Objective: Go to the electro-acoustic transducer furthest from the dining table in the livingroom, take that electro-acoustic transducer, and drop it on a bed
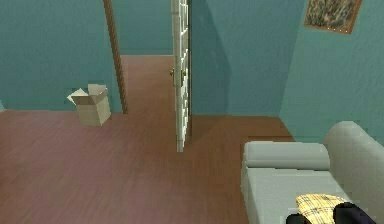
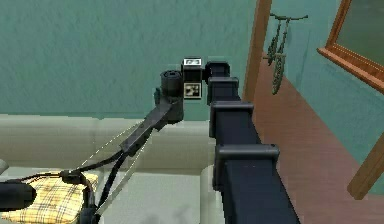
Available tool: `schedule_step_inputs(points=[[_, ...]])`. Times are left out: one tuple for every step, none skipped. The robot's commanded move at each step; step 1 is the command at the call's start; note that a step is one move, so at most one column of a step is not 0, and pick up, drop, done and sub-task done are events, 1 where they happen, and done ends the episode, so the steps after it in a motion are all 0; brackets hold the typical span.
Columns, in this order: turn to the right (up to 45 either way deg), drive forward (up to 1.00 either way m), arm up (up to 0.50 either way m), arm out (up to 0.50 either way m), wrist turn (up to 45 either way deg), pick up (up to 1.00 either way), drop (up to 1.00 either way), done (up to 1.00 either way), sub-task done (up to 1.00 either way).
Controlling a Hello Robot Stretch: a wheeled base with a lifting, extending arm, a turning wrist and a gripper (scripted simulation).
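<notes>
My arm (image 2: 240,140) reaches out over a pale sofa (image 2: 60,130). The gripper (image 2: 90,186) slants down to the arm side view's left, and its thin fingers (image 2: 120,158) end in front of a yellow plaid cushion (image 2: 45,192). Since the cushion lies right behind the far end, I cannot tell whether the gripper holds anything. The dark rounded thing (image 2: 12,194) at the arm side view's lower left is the gripper's own fingertip. In the forward view the same sofa (image 1: 300,165) shows at the lower right, with the plaid cushion (image 1: 318,205) on it.
A white door (image 1: 181,75) stands open ahead beside a doorway (image 1: 145,50). A cardboard box (image 1: 92,104) sits on the wood floor at the left. A framed picture (image 1: 334,14) hangs on the teal wall. Through another doorway a bicycle (image 2: 278,50) leans.
</notes>
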Motion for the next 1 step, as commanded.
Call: schedule_step_inputs(points=[[0.0,0.0,0.0,-0.24,0.0,0.0,0.0,0.0,0.0]])
